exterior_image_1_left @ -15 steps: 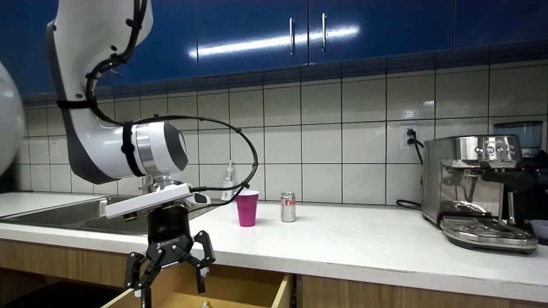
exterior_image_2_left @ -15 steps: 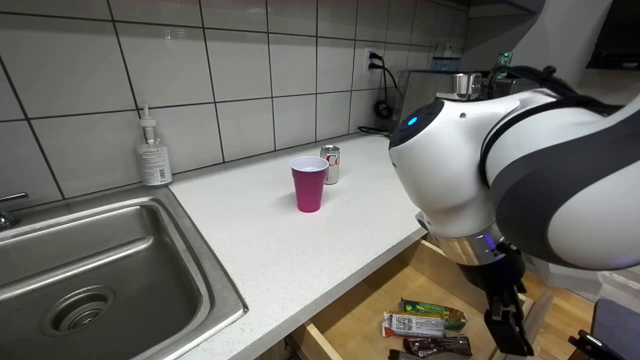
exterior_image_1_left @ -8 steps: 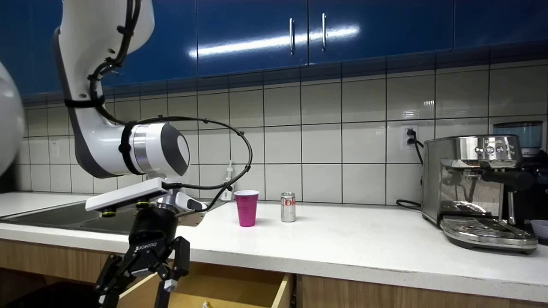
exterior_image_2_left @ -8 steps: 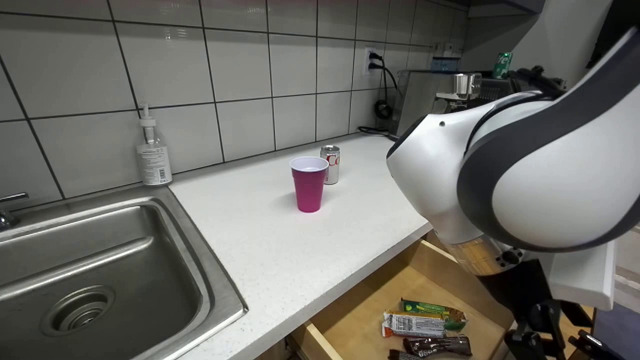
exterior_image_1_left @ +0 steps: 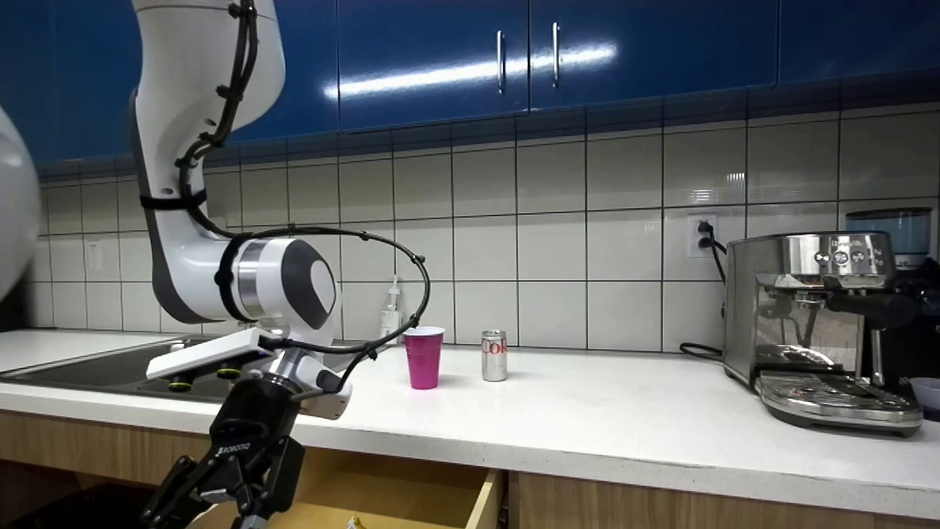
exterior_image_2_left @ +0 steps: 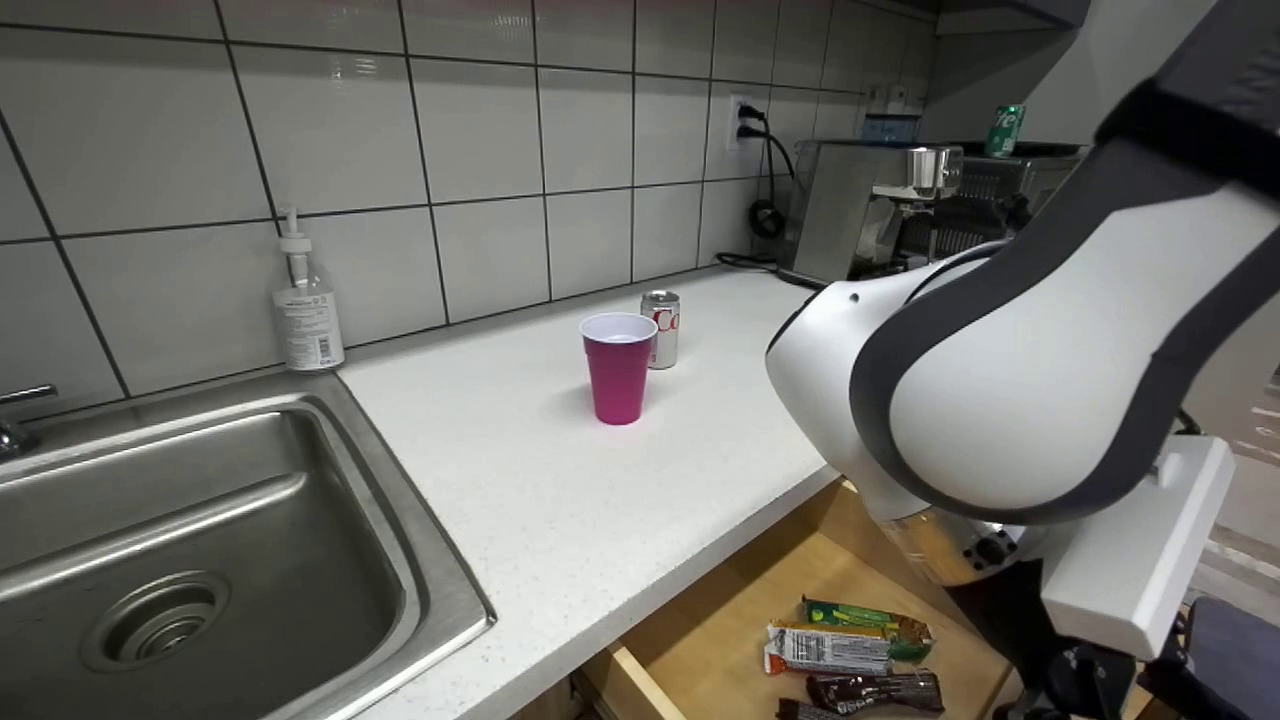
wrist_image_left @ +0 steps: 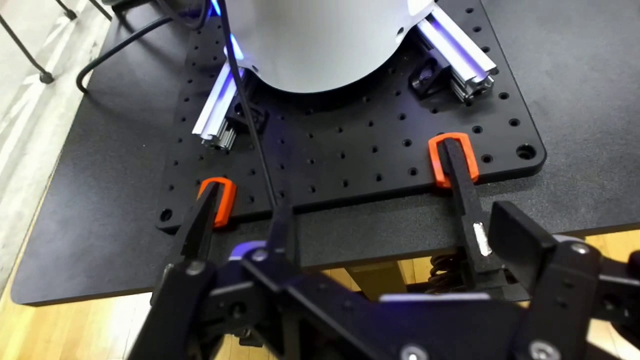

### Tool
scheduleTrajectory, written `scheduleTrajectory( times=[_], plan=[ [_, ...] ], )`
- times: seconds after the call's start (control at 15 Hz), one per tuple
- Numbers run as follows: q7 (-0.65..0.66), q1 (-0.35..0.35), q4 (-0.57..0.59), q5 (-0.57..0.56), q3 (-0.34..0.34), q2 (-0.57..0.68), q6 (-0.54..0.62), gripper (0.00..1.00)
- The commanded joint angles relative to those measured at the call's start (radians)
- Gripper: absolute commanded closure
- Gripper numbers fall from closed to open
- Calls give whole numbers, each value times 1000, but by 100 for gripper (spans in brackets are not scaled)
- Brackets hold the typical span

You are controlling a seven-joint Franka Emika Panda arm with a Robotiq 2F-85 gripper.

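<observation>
"Kitchen table [exterior_image_2_left: 520, 490] with the drawer [exterior_image_2_left: 720, 620] open below: that much is done. Your hand [wrist_image_left: 400, 235]?"

"Spread wide and empty near the drawer; contact's hard to judge for you. Wrapped bars [exterior_image_2_left: 845, 652] lie inside, ungripped."

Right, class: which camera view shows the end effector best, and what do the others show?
The wrist view: there the end effector stretches across the lower frame, its fingertips in sight, spread apart and gripping nothing. Both exterior views show only its upper part; the bottom edge crops out the fingertips.
</observation>
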Motion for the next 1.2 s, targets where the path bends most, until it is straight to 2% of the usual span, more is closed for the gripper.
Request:
scheduleTrajectory(
  times=[0.0,0.2,0.53,1.13],
  plan=[
    [41,-16,24,15,-17,45,40,0],
    [54,-20,26,19,-34,80,108,0],
    [39,-22,20,13,-47,145,303,0],
    [-31,-42,26,8,-56,143,450,0]
  ],
)
